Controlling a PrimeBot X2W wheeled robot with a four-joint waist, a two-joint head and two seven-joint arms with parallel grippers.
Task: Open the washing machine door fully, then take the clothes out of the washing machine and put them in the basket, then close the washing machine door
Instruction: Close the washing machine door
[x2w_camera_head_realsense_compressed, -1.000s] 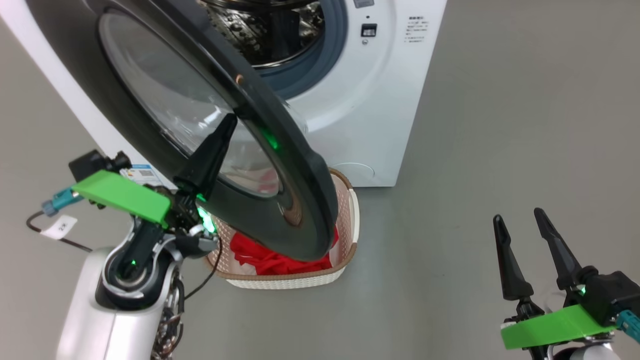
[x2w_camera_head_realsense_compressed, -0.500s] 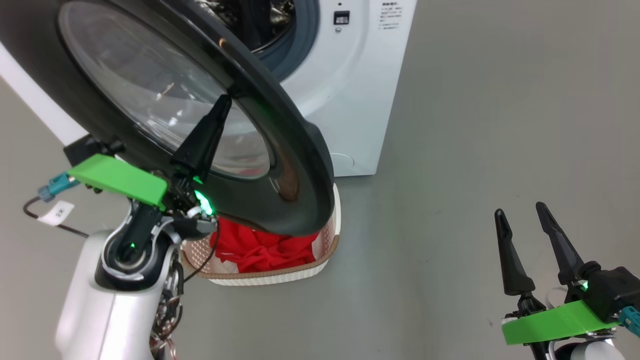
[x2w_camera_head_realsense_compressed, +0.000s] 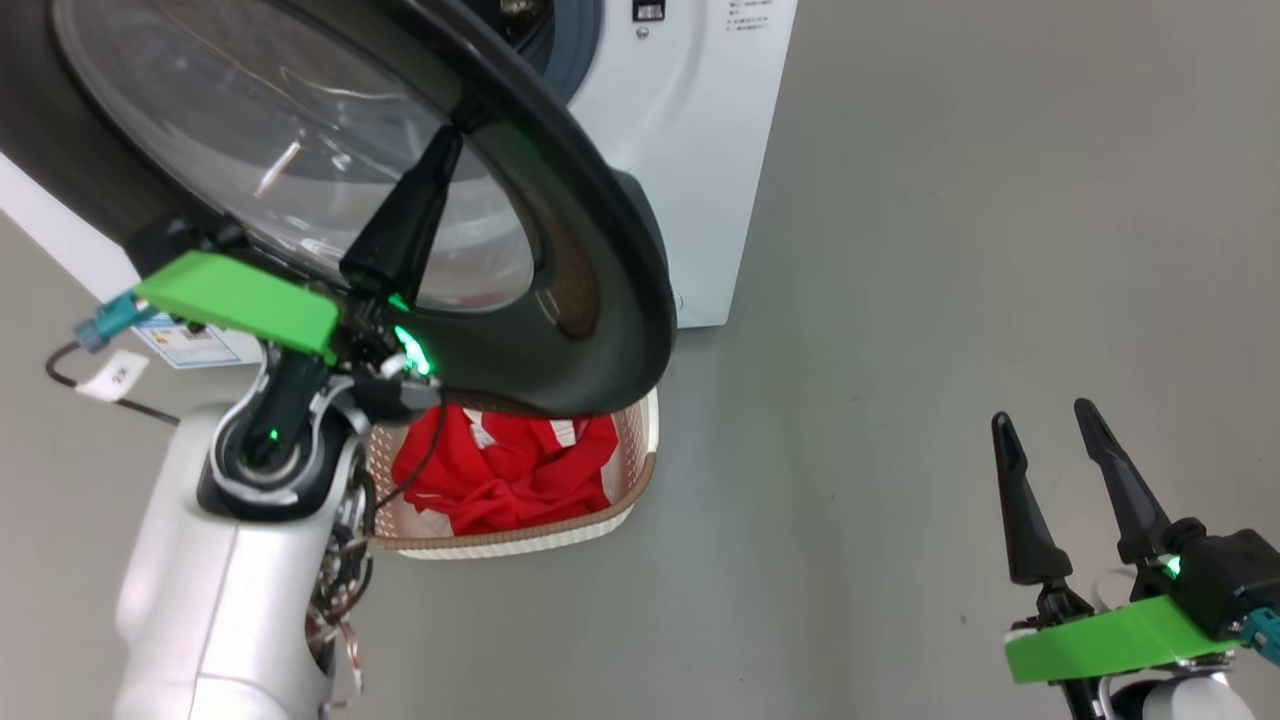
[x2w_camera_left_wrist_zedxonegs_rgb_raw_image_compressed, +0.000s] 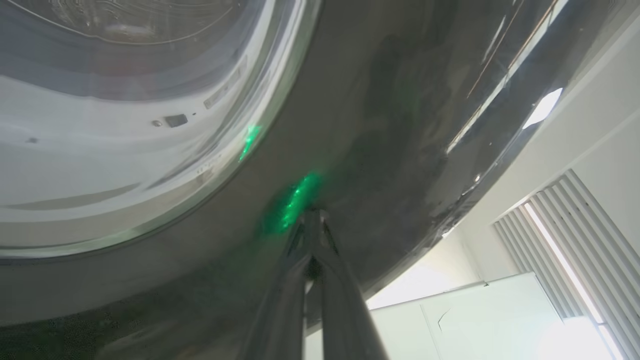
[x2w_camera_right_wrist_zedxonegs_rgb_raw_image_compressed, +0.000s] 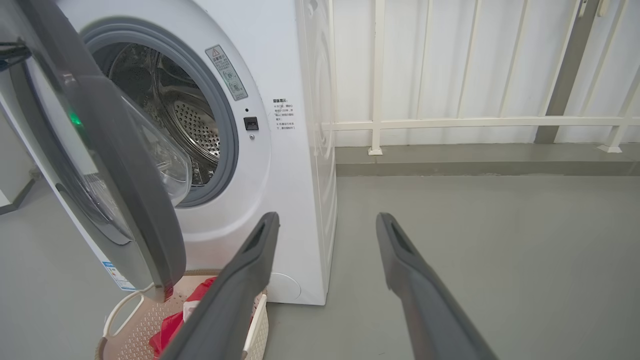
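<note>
Nearest the robot, the right gripper (x2w_camera_head_realsense_compressed: 1042, 415) hangs over bare grey floor (x2w_camera_head_realsense_compressed: 900, 300), its two fingers spread wide with nothing between them. The floor around it is free on every side, and it is well apart from the washer. The left gripper (x2w_camera_head_realsense_compressed: 446, 148) is pinched fully together and holds nothing. In the left wrist view its tips (x2w_camera_left_wrist_zedxonegs_rgb_raw_image_compressed: 312, 216) meet the glossy outer face of the washing machine door (x2w_camera_left_wrist_zedxonegs_rgb_raw_image_compressed: 380, 125), on the black ring just outside the glass.

Below that arm the basket (x2w_camera_head_realsense_compressed: 560, 525) stands on the floor in front of the machine, with the red clothes (x2w_camera_head_realsense_compressed: 500, 470) heaped inside, white trim showing. The washing machine door (x2w_camera_head_realsense_compressed: 600, 250) stands partly open, and in the head view its lower edge overlaps the back half of the basket. From the right wrist view a gap shows between the door's free edge (x2w_camera_right_wrist_zedxonegs_rgb_raw_image_compressed: 125, 165) and the grey-blue gasket (x2w_camera_right_wrist_zedxonegs_rgb_raw_image_compressed: 227, 130), with the steel drum (x2w_camera_right_wrist_zedxonegs_rgb_raw_image_compressed: 195, 125) visible through it.

The washing machine (x2w_camera_right_wrist_zedxonegs_rgb_raw_image_compressed: 295, 200) carries a warning sticker (x2w_camera_right_wrist_zedxonegs_rgb_raw_image_compressed: 227, 72) with a triangle sign, and lines of print (x2w_camera_right_wrist_zedxonegs_rgb_raw_image_compressed: 283, 115) too small to read. A blue-edged label (x2w_camera_right_wrist_zedxonegs_rgb_raw_image_compressed: 117, 275) sits low on its front. A white tag (x2w_camera_head_realsense_compressed: 117, 375) on the left arm's cable bears marks I cannot read surely. To the right of the machine the floor runs clear to a white railing (x2w_camera_right_wrist_zedxonegs_rgb_raw_image_compressed: 475, 121).
</note>
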